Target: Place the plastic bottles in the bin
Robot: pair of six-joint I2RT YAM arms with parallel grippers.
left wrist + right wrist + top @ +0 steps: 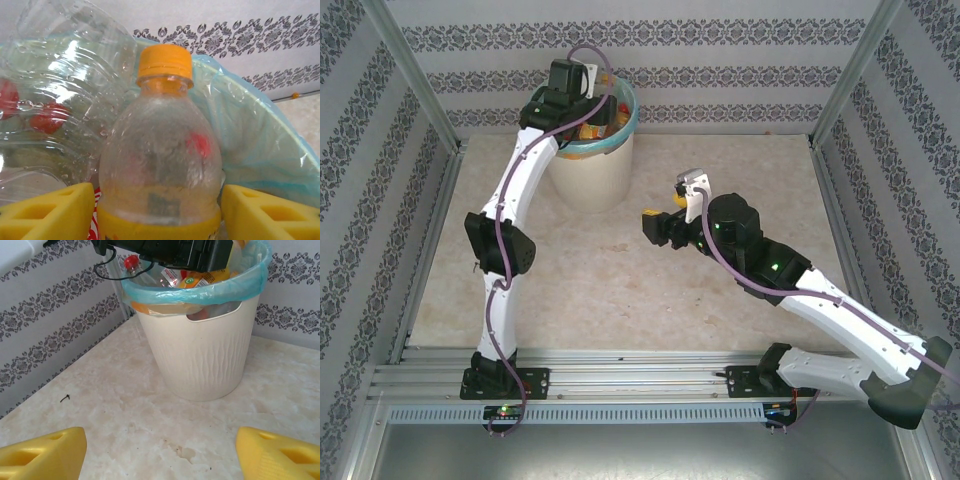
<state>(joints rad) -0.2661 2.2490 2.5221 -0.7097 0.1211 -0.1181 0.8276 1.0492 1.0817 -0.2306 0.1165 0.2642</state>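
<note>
The cream-white bin (590,178) with a teal liner (250,130) stands at the back left of the table, several plastic bottles (200,278) piled inside it. My left gripper (588,104) reaches over its rim. In the left wrist view this gripper (158,196) has its yellow fingers (55,212) against the sides of an upright clear bottle (160,150) with an orange cap and yellow label. Other clear bottles (60,75) with red caps lie behind it. My right gripper (656,228) hovers mid-table, open and empty (160,440), facing the bin (200,350).
The marble-look tabletop (620,290) is bare between the arms and the bin. Patterned walls (640,70) and metal frame posts enclose the back and sides. A small dark speck (65,398) lies on the table left of the bin.
</note>
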